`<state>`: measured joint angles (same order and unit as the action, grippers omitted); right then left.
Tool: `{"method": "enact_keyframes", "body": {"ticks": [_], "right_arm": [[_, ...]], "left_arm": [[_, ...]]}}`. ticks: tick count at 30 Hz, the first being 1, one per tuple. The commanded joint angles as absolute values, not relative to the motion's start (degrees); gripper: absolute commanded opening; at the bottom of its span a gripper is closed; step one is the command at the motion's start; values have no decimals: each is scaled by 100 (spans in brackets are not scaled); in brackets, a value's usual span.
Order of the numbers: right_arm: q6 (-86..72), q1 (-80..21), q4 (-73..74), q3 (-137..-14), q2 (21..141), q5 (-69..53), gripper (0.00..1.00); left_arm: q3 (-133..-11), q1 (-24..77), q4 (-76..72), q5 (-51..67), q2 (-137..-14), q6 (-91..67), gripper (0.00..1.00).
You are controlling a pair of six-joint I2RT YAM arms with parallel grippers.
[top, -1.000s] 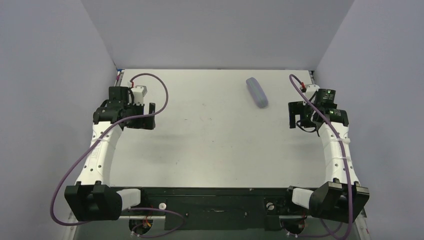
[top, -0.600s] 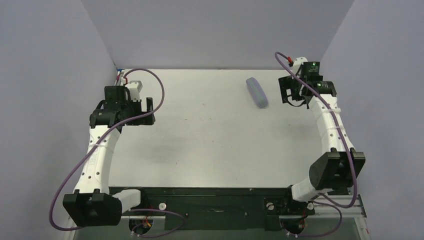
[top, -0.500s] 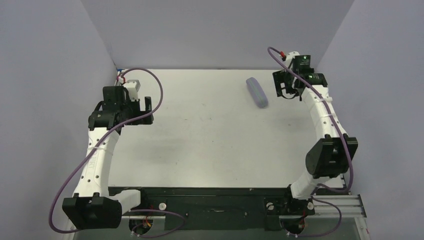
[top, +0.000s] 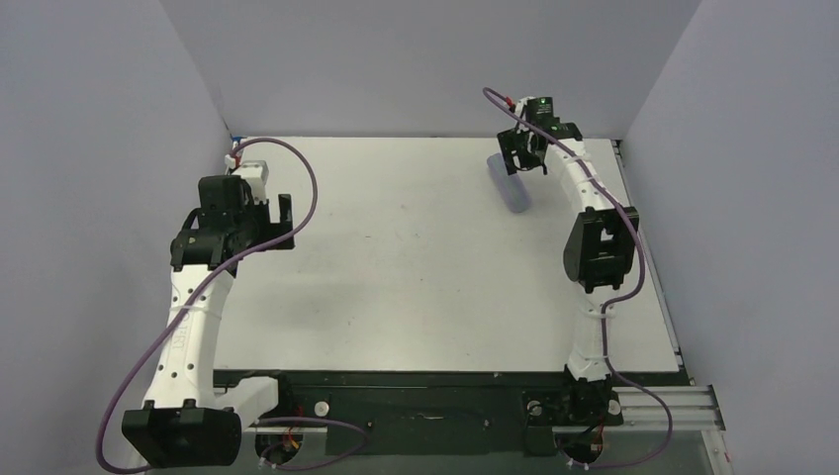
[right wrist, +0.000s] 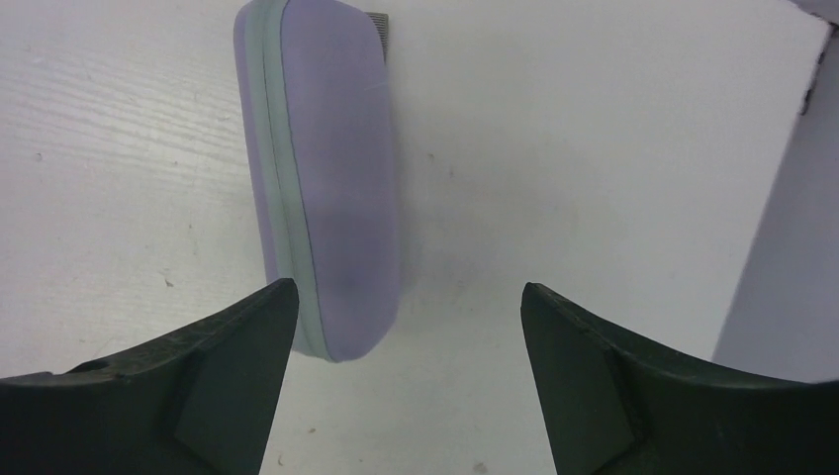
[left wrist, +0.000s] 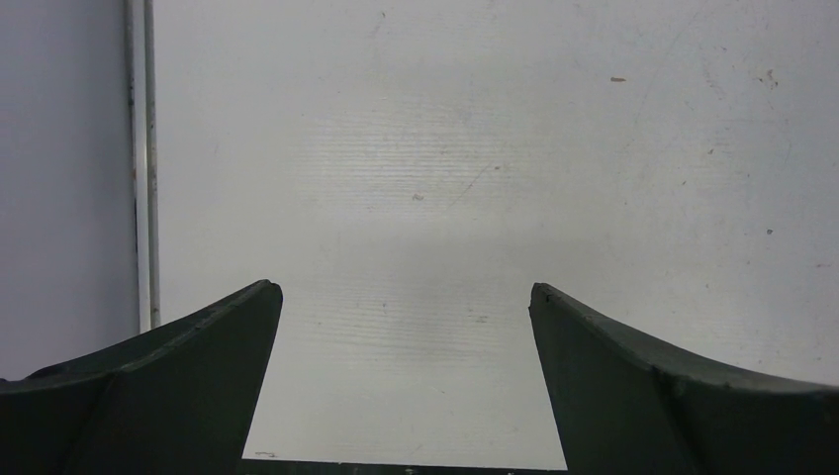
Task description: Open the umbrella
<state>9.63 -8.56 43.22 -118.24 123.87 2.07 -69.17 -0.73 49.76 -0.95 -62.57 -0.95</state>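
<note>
The umbrella's grey-lavender sleeve (top: 512,188) lies closed on the white table at the back right; no canopy, shaft or handle shows. In the right wrist view the sleeve (right wrist: 326,178) is a rounded lavender case with a pale seam, ahead and left of centre. My right gripper (top: 522,164) hovers over the sleeve's far end, open and empty (right wrist: 406,297). My left gripper (top: 285,220) is open and empty over bare table at the left (left wrist: 401,297).
The white table (top: 416,267) is walled by lavender panels at the back and both sides. In the left wrist view a metal rail (left wrist: 141,158) runs along the table's left edge. The right wall's foot (right wrist: 782,247) stands close to the right of my right gripper.
My right arm has stretched out and swung back-left, from the right edge to above the sleeve's far end. My left gripper has drifted slightly back and left.
</note>
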Motion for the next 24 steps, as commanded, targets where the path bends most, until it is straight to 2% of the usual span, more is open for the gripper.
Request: {"method": "enact_keyframes", "body": {"ticks": [1, 5, 7, 12, 16, 24], "right_arm": [[676, -817, 4233, -12277, 12834, -229, 78], [599, -832, 4242, -12321, 13187, -479, 76], [671, -813, 4249, -12246, 13270, -507, 72], [1057, -1174, 4294, -11700, 13082, -652, 52], [1476, -1593, 4228, -10567, 12625, -631, 41], [2177, -2600, 3806, -8119, 11242, -615, 38]], "left_arm": [[-6986, -80, 4915, -256, -6330, -28, 97], [-7049, -89, 5000, -313, -6440, -27, 97], [-7044, -90, 5011, -302, -6463, 93, 97], [-7026, 34, 5004, -195, -6493, 193, 97], [-6907, 32, 4840, -31, -6437, 277, 97], [-6629, 32, 4607, 560, -6299, 265, 97]]}}
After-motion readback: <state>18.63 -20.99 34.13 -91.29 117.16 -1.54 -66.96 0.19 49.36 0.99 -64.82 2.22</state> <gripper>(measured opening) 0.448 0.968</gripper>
